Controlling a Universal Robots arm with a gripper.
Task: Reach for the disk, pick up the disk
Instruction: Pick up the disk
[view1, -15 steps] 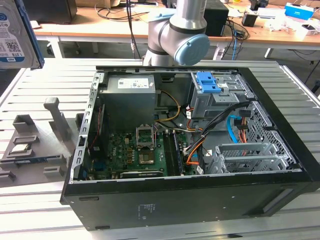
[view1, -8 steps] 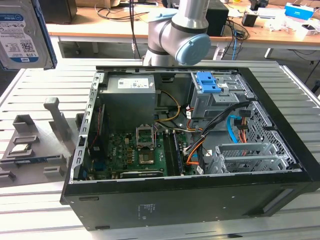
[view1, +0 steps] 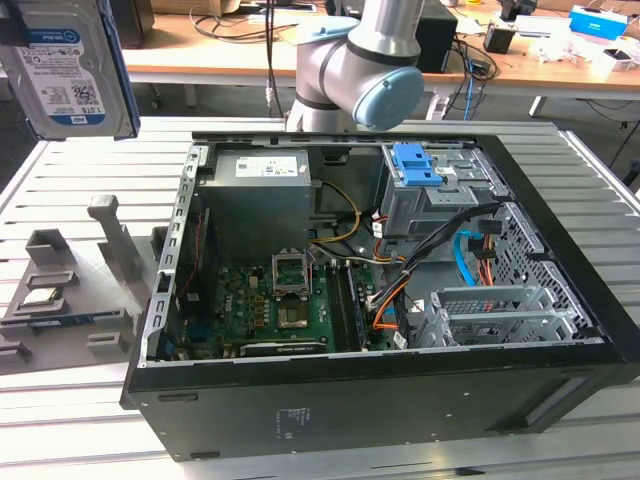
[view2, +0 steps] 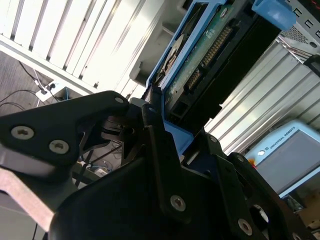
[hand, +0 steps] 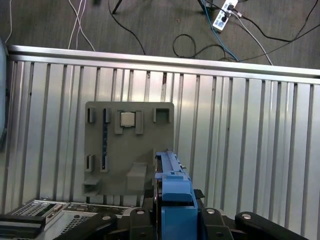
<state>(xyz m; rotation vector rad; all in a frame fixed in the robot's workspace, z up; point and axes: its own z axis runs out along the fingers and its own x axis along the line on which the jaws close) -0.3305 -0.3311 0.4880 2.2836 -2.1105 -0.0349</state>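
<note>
The disk hangs high in the air at the exterior view's left, above the slatted table, its white-and-blue label facing the camera and a blue rail along its side. In the second wrist view the disk shows its green circuit board and blue rail, with my gripper shut on its near end. In the first wrist view the disk stands edge-on between the black fingers of my gripper, above the table.
A grey holder plate with a small chip lies on the slatted table. The open computer case holds a drive cage with a blue latch. The arm's shoulder is behind the case.
</note>
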